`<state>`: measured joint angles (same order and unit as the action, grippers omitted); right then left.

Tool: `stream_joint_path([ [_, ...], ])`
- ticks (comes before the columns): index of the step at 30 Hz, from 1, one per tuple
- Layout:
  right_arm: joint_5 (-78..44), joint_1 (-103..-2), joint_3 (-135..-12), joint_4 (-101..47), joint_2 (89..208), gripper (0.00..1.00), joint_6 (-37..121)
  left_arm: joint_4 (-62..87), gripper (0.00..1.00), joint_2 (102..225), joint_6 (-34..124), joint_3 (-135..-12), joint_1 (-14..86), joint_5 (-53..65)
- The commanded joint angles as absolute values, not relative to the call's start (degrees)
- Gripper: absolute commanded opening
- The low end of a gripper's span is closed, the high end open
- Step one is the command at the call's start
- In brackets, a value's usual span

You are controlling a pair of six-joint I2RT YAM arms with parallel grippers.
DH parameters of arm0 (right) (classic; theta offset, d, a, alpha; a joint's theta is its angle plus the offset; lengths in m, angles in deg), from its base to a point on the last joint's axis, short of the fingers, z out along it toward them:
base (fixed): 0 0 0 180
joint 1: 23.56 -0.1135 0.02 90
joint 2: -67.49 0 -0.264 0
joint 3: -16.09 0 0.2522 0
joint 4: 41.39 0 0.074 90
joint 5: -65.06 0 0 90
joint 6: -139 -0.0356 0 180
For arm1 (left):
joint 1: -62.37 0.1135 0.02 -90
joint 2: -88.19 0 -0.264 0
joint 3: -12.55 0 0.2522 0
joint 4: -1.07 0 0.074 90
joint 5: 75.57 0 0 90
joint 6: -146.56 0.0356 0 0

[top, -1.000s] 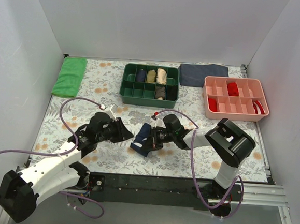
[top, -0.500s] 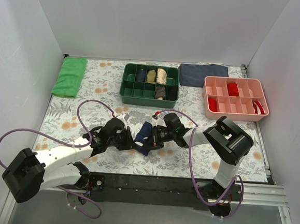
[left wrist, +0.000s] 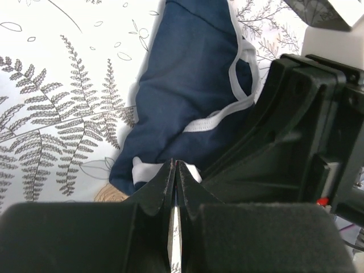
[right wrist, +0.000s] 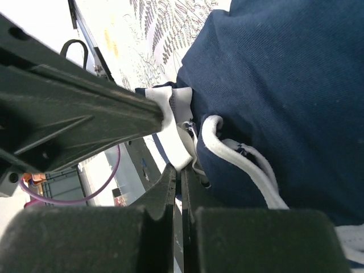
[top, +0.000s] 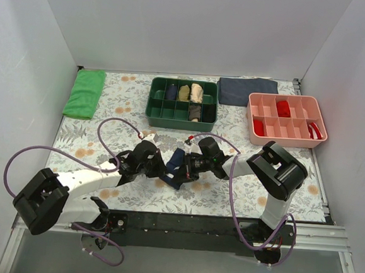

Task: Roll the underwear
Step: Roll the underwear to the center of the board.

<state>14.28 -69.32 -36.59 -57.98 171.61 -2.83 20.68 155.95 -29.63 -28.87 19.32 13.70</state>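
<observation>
The underwear [top: 174, 166] is a bunched navy bundle with white piping, lying on the floral mat between my two grippers. In the left wrist view the underwear [left wrist: 193, 85] fills the middle, and my left gripper [left wrist: 175, 166] is shut with its tips pinching the white band at the near edge. My left gripper [top: 161, 169] meets the bundle from the left. My right gripper [top: 184, 168] meets it from the right. From the right wrist, the underwear [right wrist: 284, 85] hangs in folds, with my right gripper [right wrist: 180, 170] shut on its white band.
A green compartment box [top: 153, 112] with rolled garments stands at the back centre. A pink tray [top: 253, 120] with red items is at the back right. A green cloth [top: 85, 93] lies back left and a dark grey-blue cloth [top: 248, 91] behind the tray. Purple cables loop beside both arms.
My left arm has come down to the underwear and its jaws have closed on the edge. The right gripper has kept its grip, and the bundle has kept about the same width.
</observation>
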Motion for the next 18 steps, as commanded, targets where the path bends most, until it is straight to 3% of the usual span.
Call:
stream_joint_path([
  [1, 14.78, -69.09, -37.75, -57.6, 172.35, 0.01, -1.71, 18.09, 0.0, 157.79, -29.48, -30.48, 18.77, 15.22],
  [18, 14.08, -69.0, -38.36, -57.25, 172.79, 0.01, -1.8, 28.28, 0.0, 150.94, -31.94, -31.63, 18.69, 14.52],
])
